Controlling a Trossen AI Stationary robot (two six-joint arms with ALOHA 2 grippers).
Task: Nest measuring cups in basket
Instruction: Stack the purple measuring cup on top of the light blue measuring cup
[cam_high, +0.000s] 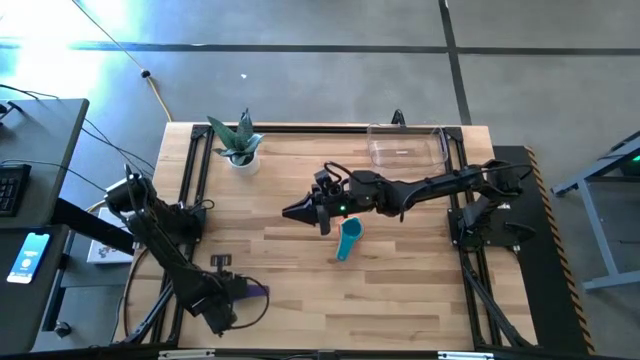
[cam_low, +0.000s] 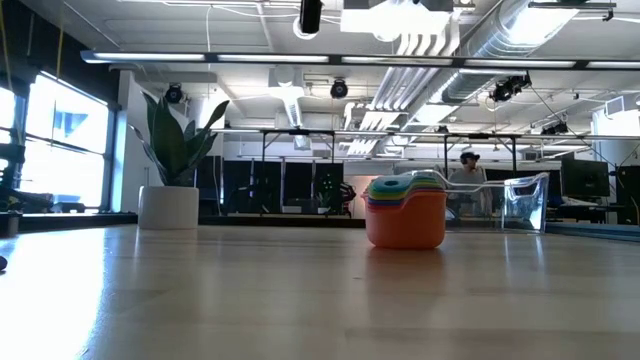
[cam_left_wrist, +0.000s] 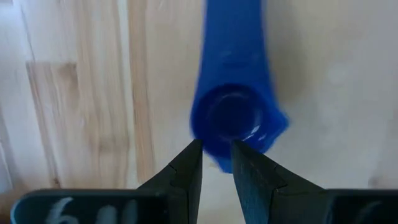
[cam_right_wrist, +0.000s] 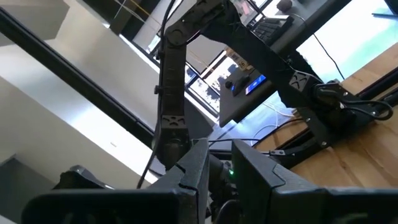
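Measuring cups (cam_low: 405, 212) sit nested in a stack near the middle of the table (cam_high: 400, 300), a teal cup (cam_high: 348, 240) showing on top from above, well apart from the clear basket (cam_high: 407, 146) at the far right corner. A separate blue cup (cam_left_wrist: 235, 118) lies at the near left, not yet held, with the left gripper's part-open fingers just above it. The right gripper (cam_high: 297, 212) hovers beside the stack, fingers nearly together and holding nothing. A potted plant (cam_high: 238, 143) stands at the far left.

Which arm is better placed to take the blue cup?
Left. The left gripper is right at the blue cup, on its own side of the table. The right gripper hovers mid-table by the teal cup, well away from it.
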